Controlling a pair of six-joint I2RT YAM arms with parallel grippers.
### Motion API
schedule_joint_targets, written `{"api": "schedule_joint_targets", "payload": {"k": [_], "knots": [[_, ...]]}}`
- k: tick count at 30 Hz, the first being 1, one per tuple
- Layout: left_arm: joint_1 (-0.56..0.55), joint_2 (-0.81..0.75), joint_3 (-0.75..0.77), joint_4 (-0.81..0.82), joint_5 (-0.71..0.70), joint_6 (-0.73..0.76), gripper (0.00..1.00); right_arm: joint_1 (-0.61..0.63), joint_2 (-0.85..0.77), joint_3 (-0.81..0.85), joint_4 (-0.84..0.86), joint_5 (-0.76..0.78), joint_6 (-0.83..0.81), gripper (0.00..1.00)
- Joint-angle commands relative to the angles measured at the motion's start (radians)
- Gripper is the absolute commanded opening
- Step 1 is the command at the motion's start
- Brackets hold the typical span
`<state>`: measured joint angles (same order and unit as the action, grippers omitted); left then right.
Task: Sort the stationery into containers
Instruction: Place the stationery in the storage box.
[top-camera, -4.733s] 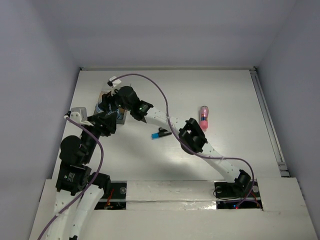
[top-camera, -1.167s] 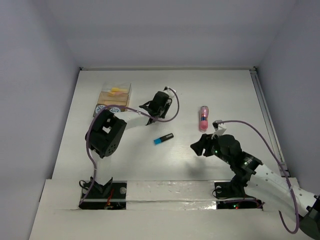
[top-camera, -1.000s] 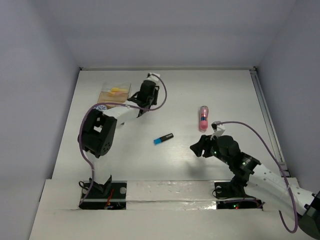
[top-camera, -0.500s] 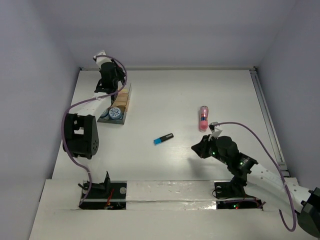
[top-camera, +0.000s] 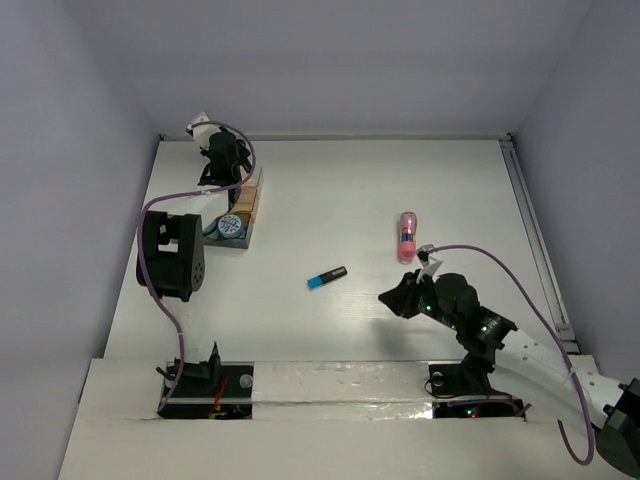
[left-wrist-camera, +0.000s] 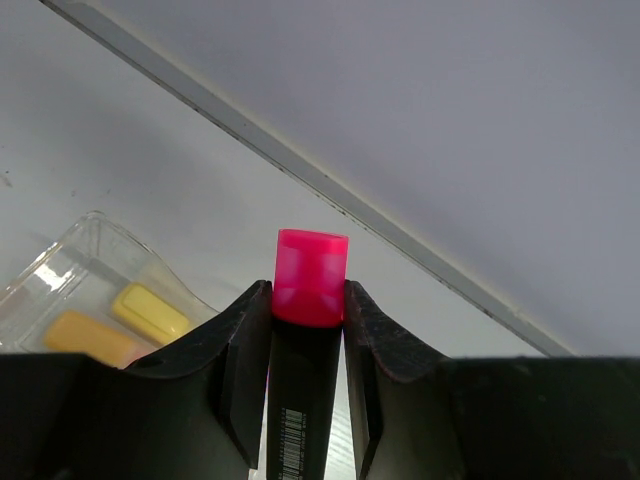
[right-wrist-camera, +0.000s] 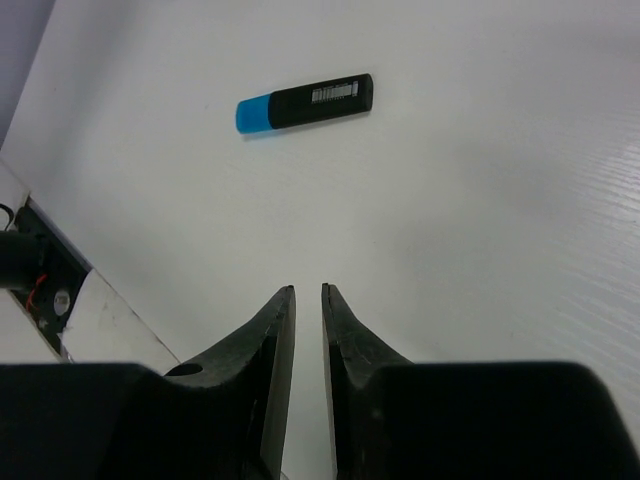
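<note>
Left arm's swung from mid-table to the far-left corner, left gripper (top-camera: 222, 160) above the boxes (top-camera: 243, 205), blue-and-black marker (top-camera: 326, 277) lying mid-table. Left wrist: it's clamped on the pink-and-black marker (left-wrist-camera: 311, 275), clear box (left-wrist-camera: 100, 260) low and left. Right wrist: right gripper (right-wrist-camera: 307, 295) nearly pinched together, empty, that marker crosswise ahead, nearest this arm.

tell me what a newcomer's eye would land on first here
First, the pink-capped marker clamped in the left arm's jaws at the table's far left corner, by the clear box that holds a yellow marker and an orange marker. Next, the blue-and-black marker lying alone mid-table, with the right arm's jaws almost shut on nothing a little to its right. The pink tube lies farther back on the right.
</note>
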<state>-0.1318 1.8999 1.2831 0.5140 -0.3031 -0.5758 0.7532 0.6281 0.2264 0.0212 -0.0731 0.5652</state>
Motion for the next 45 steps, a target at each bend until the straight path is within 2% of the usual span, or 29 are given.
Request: {"api": "schedule_joint_targets", "payload": {"k": [1, 6, 18, 28, 31, 34, 42, 44, 45], "knots": [[0.0, 0.005, 0.007, 0.093, -0.054, -0.027, 0.0, -0.002, -0.018, 0.011, 0.063, -0.034, -0.002, 0.23], [0.0, 0.011, -0.042, 0.15, -0.096, 0.001, 0.0, -0.002, -0.025, 0.01, 0.075, -0.059, -0.002, 0.24], [0.0, 0.048, -0.102, 0.231, -0.094, 0.031, 0.0, -0.002, -0.042, 0.014, 0.114, -0.108, 0.022, 0.24], [0.0, 0.061, -0.131, 0.265, -0.077, 0.036, 0.11, -0.002, -0.024, 0.002, 0.177, -0.132, 0.048, 0.24], [0.0, 0.07, -0.14, 0.277, -0.079, 0.042, 0.18, -0.002, -0.024, 0.007, 0.172, -0.139, 0.041, 0.24], [0.0, 0.065, -0.14, 0.267, -0.077, 0.04, 0.21, -0.002, -0.031, 0.005, 0.172, -0.129, 0.047, 0.24], [0.0, -0.022, -0.25, 0.334, -0.097, 0.011, 0.5, -0.002, -0.028, 0.004, 0.177, -0.134, 0.033, 0.24], [0.0, -0.041, -0.269, 0.35, -0.096, 0.005, 0.6, -0.002, -0.028, 0.005, 0.166, -0.131, 0.033, 0.24], [0.0, -0.065, -0.286, 0.35, -0.099, 0.005, 0.61, -0.002, -0.037, -0.002, 0.167, -0.131, 0.038, 0.24]]}}
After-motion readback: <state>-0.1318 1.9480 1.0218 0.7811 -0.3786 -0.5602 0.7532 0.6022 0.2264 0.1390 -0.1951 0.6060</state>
